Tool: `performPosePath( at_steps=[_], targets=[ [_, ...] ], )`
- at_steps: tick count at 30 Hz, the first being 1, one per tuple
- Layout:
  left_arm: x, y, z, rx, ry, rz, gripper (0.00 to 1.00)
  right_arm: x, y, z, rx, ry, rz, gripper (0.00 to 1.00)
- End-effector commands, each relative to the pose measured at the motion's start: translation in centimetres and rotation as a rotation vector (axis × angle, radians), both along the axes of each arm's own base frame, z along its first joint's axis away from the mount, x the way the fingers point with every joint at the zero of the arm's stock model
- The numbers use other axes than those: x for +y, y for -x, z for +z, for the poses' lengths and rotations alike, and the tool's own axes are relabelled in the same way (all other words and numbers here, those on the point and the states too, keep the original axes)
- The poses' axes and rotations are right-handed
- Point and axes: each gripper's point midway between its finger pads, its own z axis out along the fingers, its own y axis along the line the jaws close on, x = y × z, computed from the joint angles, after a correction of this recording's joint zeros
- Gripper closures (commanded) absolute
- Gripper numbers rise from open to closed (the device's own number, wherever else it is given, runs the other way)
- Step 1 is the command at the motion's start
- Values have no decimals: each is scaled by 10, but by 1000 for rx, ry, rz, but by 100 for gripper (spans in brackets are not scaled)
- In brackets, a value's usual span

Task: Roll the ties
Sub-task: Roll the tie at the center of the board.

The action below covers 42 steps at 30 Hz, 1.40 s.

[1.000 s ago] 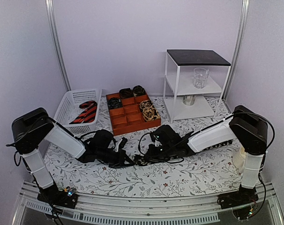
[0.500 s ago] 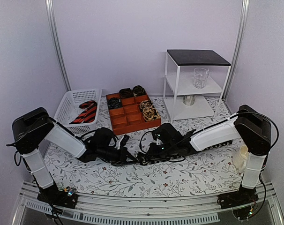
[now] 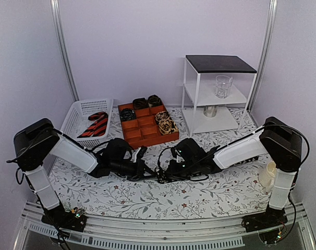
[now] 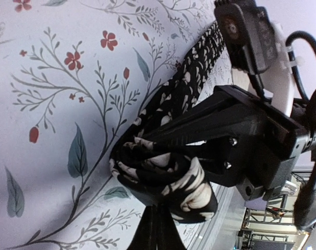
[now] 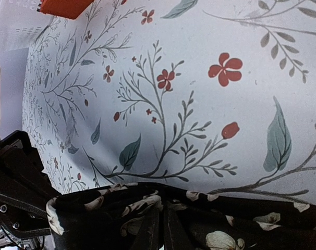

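Observation:
A black tie with cream flowers (image 4: 163, 174) lies on the flowered cloth at the table's middle, partly wound into a loose coil. Its free strip (image 4: 199, 62) runs away over the cloth. My left gripper (image 4: 157, 211) is shut on the coil's near side. My right gripper (image 5: 160, 216) is shut on the same tie (image 5: 226, 229) from the other side. In the top view the left gripper (image 3: 142, 168) and the right gripper (image 3: 164, 173) meet tip to tip and hide most of the tie.
A red compartment tray (image 3: 142, 136) with several rolled ties stands behind the grippers. A white basket (image 3: 80, 112) at the back left holds a red-and-black striped tie (image 3: 95, 125). A white shelf unit (image 3: 215, 94) with a glass (image 3: 223, 86) stands at the back right.
My left gripper has moved a little away from the near edge, toward the tray, with the tie still held between the two grippers. The left wrist has turned.

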Motion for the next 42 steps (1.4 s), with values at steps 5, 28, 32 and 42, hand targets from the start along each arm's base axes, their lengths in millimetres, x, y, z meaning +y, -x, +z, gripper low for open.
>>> performPosePath(
  at_steps=[5, 28, 32, 42],
  targets=[
    [-13, 5, -6, -16, -23, -46, 100, -4, -2, 8, 8, -55, -16, 95],
    [-32, 2, -3, -37, -47, -85, 100, -38, -8, 22, -93, -28, -129, 98],
    [-37, 1, -2, -41, -46, -95, 100, -62, -15, 32, -133, 2, -224, 94],
    [-52, 1, -8, -51, -66, -130, 100, -54, -15, 59, -178, -48, -135, 72]
  ],
)
